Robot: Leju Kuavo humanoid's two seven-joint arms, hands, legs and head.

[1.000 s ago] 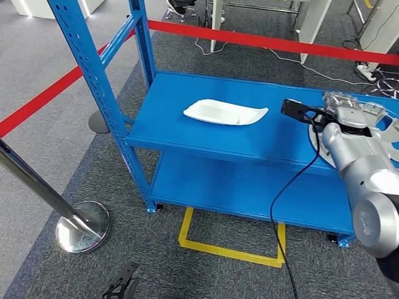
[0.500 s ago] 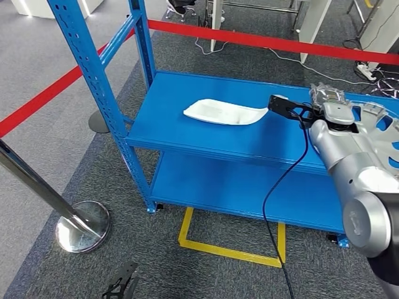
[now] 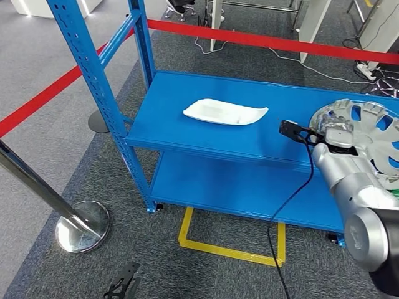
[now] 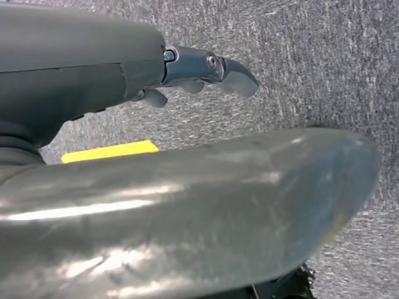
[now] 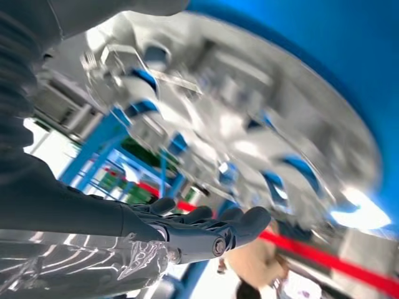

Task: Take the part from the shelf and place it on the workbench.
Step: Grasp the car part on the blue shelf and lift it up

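Note:
A silver wheel cover with blue showing through its openings sits tilted at the right end of the blue shelf's upper deck. My right hand is open at its near rim. In the right wrist view the blurred wheel cover lies just beyond the dark fingers. A flat white part rests on the middle of the same deck, away from the hand. My left hand hangs low over the carpet, its fingers apart and holding nothing.
The shelf has blue perforated uprights and a lower deck. A black cable hangs from my right wrist. Red barrier tape, a chrome post base and yellow floor tape surround the shelf.
My right arm swung left along the deck, then drew back toward me. The wheel cover now shows more fully and sits tilted. The white part and my left hand stayed put.

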